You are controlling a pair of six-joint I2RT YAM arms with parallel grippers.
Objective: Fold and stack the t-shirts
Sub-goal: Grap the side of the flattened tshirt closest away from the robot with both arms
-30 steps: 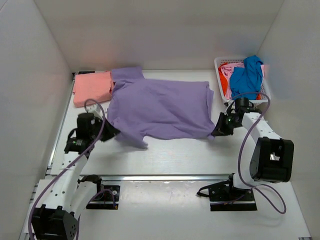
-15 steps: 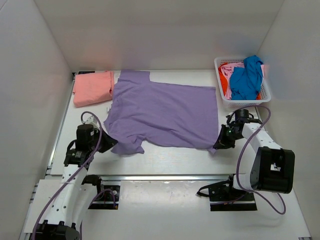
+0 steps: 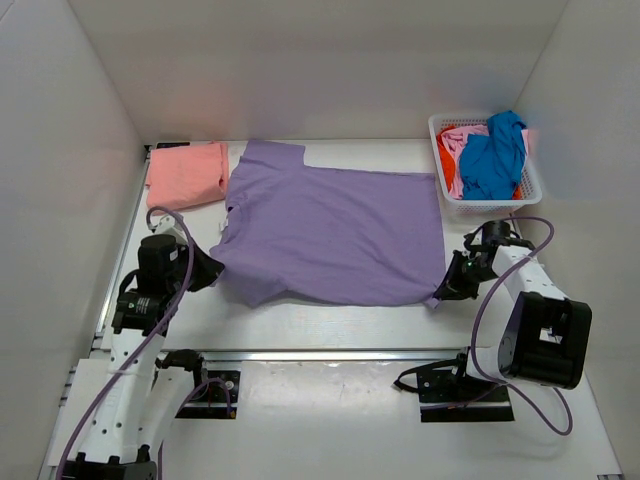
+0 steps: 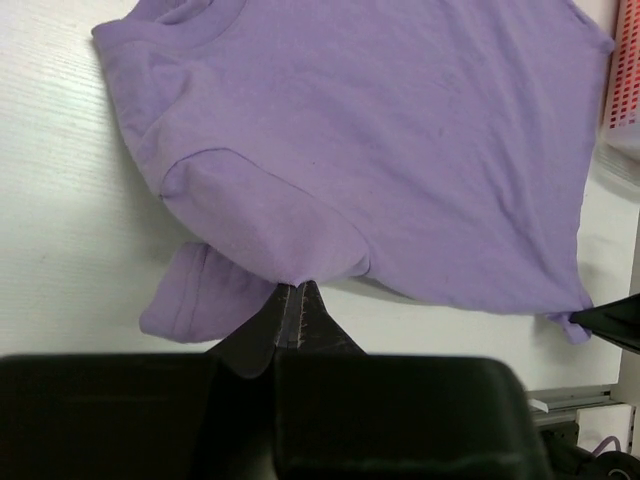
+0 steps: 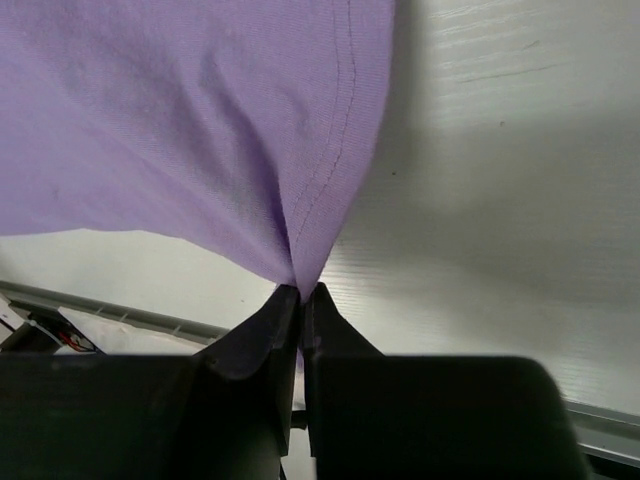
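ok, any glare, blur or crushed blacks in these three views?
Top external: even light, sharp, a faint pink cast on the back wall above the salmon shirt. Left wrist: lavender shirt in focus, left hand nearly featureless black. Right wrist: right hand equally dark, soft shadow beside the shirt's hem.

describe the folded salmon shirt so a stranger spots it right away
Start at the white table and go to its far left corner, left of the big spread lavender t-shirt. The salmon-pink t-shirt lies there, the only one folded into a neat rectangle; the others are heaped in the white basket.
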